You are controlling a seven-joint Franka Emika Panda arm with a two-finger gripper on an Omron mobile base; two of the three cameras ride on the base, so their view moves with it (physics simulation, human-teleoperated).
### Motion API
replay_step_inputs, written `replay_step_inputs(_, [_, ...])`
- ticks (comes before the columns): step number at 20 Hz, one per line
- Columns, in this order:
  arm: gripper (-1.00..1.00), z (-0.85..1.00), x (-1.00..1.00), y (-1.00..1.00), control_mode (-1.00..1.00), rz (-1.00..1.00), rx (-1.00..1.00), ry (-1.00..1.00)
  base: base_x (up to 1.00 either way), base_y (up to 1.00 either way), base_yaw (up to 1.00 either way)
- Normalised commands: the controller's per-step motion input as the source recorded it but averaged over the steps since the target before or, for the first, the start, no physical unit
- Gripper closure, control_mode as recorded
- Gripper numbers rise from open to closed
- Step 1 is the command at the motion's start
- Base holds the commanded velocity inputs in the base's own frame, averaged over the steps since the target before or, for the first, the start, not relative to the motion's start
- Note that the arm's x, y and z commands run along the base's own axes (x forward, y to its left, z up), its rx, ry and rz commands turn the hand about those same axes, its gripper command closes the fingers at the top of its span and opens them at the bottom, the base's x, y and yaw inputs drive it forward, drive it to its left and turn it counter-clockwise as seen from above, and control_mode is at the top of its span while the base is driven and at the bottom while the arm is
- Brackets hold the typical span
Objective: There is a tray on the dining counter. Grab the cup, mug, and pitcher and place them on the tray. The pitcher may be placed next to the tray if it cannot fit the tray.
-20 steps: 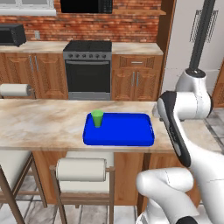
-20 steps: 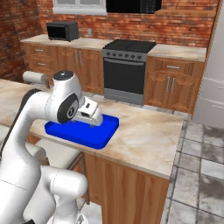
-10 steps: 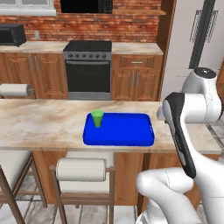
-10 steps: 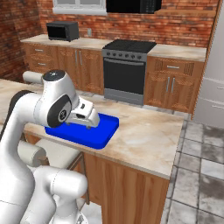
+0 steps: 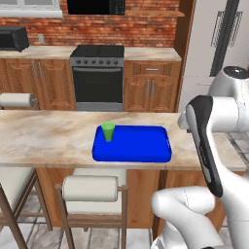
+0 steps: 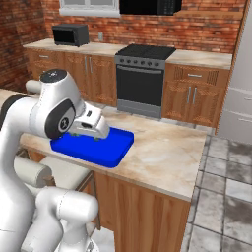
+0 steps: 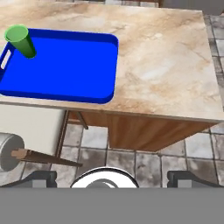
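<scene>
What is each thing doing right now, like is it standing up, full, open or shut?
Cup: upright, standing in a far corner of the tray, nothing holding it.
Tray: flat on the counter, carrying just the cup.
Gripper: jaws wide open, holding nothing, out past the counter's edge above the floor.
Oven: door shut.
Cabinets: doors shut.

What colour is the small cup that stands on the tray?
Bright green. The cup on the blue tray shows best in the hand view.

My arm (image 5: 228,107) is glossy white with rounded shells, a dark grey band down one link and dark joint caps.
</scene>
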Motion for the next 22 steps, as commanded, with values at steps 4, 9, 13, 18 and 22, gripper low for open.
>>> replay_step_inputs(4, [-1.0,0.0,0.0,0.0,1.0,0.0,0.0,0.0,-0.41,-0.02,-0.07])
replay_step_inputs(9, [-1.0,0.0,0.0,0.0,1.0,0.0,0.0,0.0,-0.53,-0.17,-0.44])
replay_step_inputs(13, [-1.0,0.0,0.0,0.0,1.0,0.0,0.0,0.0,-0.38,-0.22,-0.68])
replay_step_inputs(18, [-1.0,0.0,0.0,0.0,1.0,0.0,0.0,0.0,-0.22,-0.2,-0.8])
replay_step_inputs(22, [-1.0,0.0,0.0,0.0,1.0,0.0,0.0,0.0,-0.11,-0.06,-0.87])
